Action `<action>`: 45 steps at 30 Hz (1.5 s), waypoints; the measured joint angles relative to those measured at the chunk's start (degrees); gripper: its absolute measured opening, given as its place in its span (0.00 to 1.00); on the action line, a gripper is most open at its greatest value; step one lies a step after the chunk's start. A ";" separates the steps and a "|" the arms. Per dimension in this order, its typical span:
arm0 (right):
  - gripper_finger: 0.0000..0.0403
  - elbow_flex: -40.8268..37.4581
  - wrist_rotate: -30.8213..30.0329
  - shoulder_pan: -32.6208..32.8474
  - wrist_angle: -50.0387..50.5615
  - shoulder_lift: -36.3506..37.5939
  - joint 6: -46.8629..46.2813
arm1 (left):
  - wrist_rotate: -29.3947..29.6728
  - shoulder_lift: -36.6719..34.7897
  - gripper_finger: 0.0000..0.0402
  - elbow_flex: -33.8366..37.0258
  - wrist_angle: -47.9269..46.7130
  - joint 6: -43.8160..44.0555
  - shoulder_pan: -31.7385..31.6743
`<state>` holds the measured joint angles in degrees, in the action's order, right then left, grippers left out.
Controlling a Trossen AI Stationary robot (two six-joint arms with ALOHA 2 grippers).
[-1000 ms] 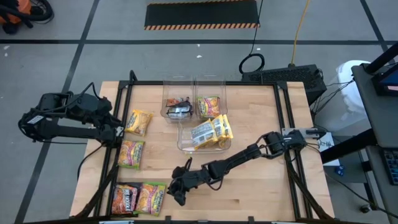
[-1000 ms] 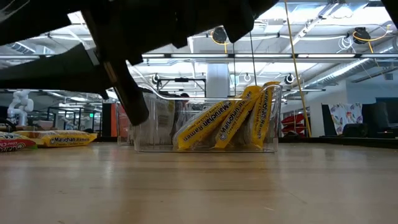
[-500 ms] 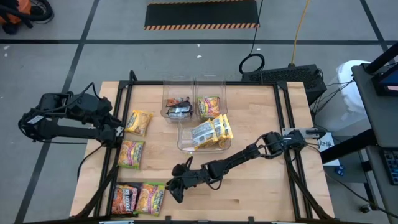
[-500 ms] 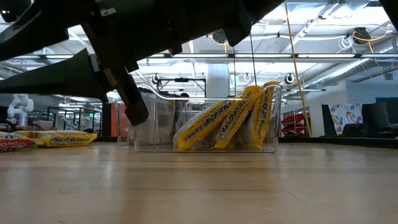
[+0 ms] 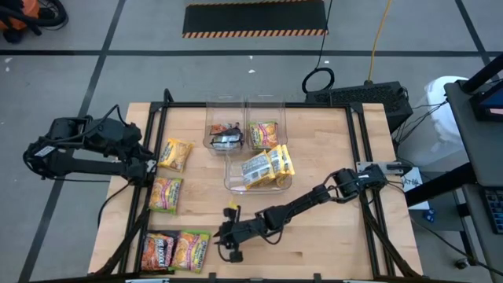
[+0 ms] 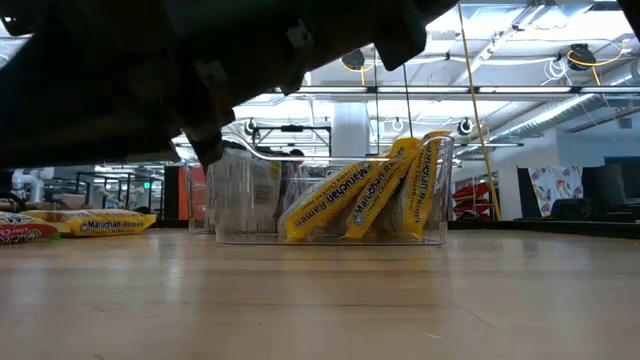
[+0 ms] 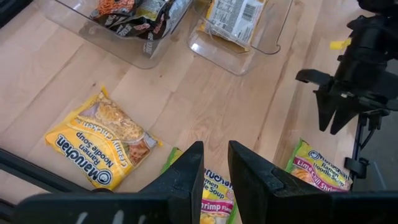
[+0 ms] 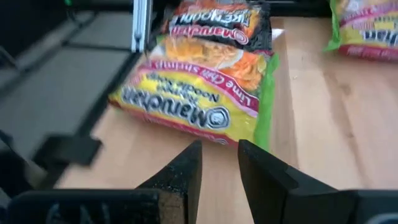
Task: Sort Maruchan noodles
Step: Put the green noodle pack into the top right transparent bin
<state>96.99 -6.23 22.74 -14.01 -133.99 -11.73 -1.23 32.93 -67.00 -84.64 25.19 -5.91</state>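
Reaching gripper: right gripper (image 5: 229, 245), fingers narrowly parted, holding nothing, just beside lime-green packet (image 5: 192, 248) at table's 7 o'clock.
Waiting gripper: left gripper (image 7: 213, 163), at 9 o'clock, slightly parted, empty.
Binned: yellow packets (image 5: 267, 167), centre bin (image 5: 233, 185).
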 joint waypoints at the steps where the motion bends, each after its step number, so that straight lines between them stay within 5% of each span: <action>1: 0.24 0.00 -0.01 -0.01 0.33 0.00 2.35 | 0.00 0.00 0.20 0.00 0.00 0.00 0.00; 18: 0.24 -0.07 -1.92 -0.01 -4.69 -3.30 25.29 | 0.00 0.00 0.20 0.00 0.02 2.12 0.02; 31: 0.24 0.17 -2.51 -0.55 -6.05 -5.27 51.34 | 0.02 -0.02 0.20 0.00 0.02 3.87 0.01; 38: 0.24 0.02 -2.07 -2.46 -11.55 -5.62 51.03 | 0.02 -0.02 0.20 0.00 0.06 4.46 0.01; 45: 0.24 -0.11 5.13 -4.85 -12.57 -5.55 29.09 | 0.02 -0.02 0.20 0.00 0.04 5.01 0.00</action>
<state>96.88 -1.10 17.89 -26.58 -139.55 17.36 -1.21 32.91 -67.00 -84.60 30.20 -5.91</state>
